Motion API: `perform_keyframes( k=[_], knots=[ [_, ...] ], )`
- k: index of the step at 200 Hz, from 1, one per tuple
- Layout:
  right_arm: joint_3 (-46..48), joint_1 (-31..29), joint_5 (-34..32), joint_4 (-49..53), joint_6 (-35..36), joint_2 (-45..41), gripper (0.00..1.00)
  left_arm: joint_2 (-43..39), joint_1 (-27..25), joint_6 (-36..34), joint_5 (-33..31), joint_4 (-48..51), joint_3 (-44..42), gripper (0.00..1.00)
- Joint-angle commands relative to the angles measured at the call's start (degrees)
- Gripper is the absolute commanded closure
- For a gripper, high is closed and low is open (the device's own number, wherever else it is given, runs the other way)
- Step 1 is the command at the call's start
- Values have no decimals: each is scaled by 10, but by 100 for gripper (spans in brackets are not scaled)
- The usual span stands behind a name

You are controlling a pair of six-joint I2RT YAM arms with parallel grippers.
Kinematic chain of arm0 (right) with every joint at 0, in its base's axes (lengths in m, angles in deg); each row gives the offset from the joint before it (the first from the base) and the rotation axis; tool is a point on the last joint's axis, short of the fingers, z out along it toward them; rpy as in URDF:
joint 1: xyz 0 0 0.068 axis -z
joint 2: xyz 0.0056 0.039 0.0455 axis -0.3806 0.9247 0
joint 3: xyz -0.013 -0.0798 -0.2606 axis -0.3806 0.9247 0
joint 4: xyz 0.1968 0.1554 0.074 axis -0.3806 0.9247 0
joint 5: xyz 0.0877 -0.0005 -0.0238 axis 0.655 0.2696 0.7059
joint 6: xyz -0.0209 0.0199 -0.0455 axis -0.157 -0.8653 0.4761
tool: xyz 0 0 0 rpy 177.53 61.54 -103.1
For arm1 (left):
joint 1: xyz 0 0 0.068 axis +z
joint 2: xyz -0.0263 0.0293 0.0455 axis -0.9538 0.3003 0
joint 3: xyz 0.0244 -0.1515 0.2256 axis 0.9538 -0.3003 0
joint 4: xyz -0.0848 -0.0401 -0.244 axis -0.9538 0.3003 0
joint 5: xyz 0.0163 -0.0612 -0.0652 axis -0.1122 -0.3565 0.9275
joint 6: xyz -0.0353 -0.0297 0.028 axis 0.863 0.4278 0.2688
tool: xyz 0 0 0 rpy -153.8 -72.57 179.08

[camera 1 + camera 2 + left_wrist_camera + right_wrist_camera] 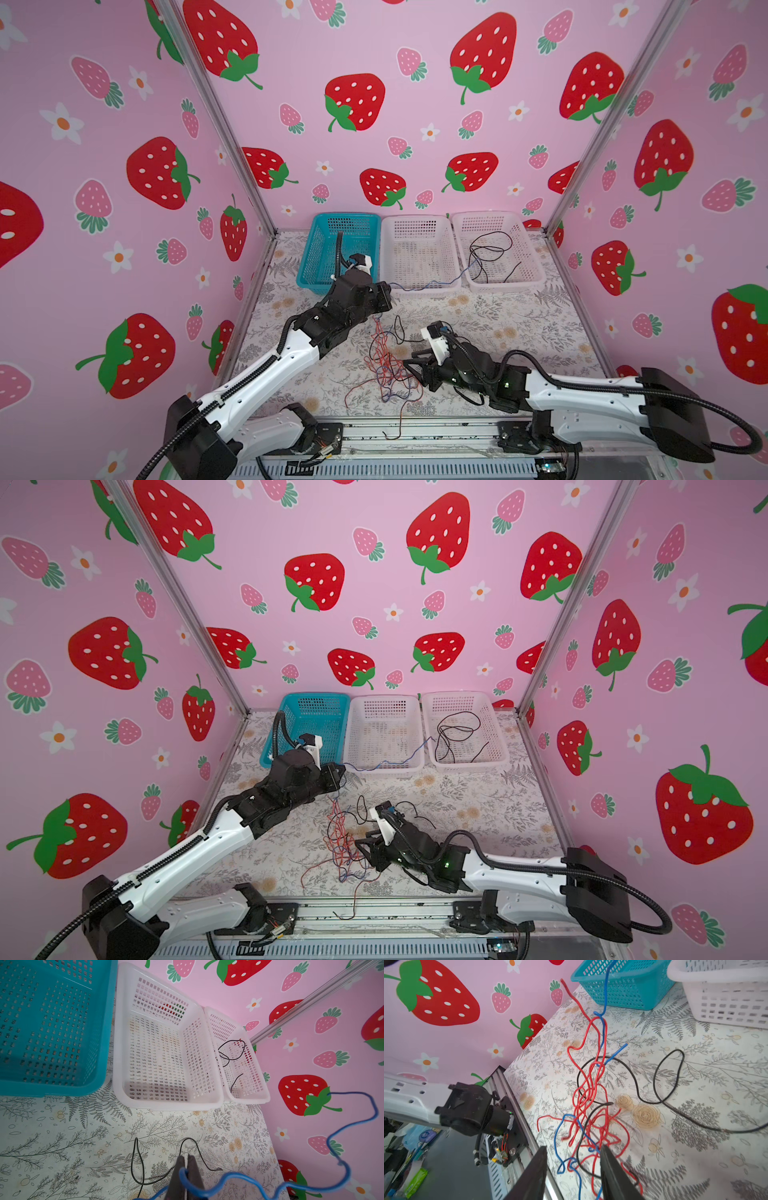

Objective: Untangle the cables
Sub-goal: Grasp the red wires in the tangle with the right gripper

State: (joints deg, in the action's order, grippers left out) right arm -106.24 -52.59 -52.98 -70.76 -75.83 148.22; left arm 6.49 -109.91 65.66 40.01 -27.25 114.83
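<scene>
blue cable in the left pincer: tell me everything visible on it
The blue cable is a thin, glossy, plastic-coated wire, kinked into waves. The left pincer is shut on it, above the table. In both top views one stretch runs from the pincer over the front of the middle white basket, ending by the right-hand basket. In the right wrist view another stretch appears to drop into the tangle of red, blue and black wires.

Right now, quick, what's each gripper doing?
Left gripper: closed on the blue cable.
Right gripper: open, straddling the tangled cables, nothing gripped.
</scene>
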Motion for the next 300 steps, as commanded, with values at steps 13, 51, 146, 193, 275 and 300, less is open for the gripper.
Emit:
perform_keyframes(
  k=[13, 51, 146, 193, 275, 300],
  knots=[
    [-49, -12, -29, -75, 34, 62, 57, -12, -5, 19, -3, -26, 17, 100],
    [-107, -45, -115, -75, 97, 116, 54, -14, -10, 29, -9, -27, 18, 100],
    [-168, -99, -299, -75, 174, 231, 55, -23, -14, 44, -11, -18, 20, 100],
    [-195, -98, -355, -56, 195, 261, 63, -33, -16, 45, -15, -14, 17, 100],
    [-194, -92, -368, -54, 196, 277, 92, -40, -18, 47, -19, 1, 23, 100],
    [-165, -85, -349, -58, 190, 243, 100, -52, -17, 40, -35, 18, 26, 100]
  ],
)
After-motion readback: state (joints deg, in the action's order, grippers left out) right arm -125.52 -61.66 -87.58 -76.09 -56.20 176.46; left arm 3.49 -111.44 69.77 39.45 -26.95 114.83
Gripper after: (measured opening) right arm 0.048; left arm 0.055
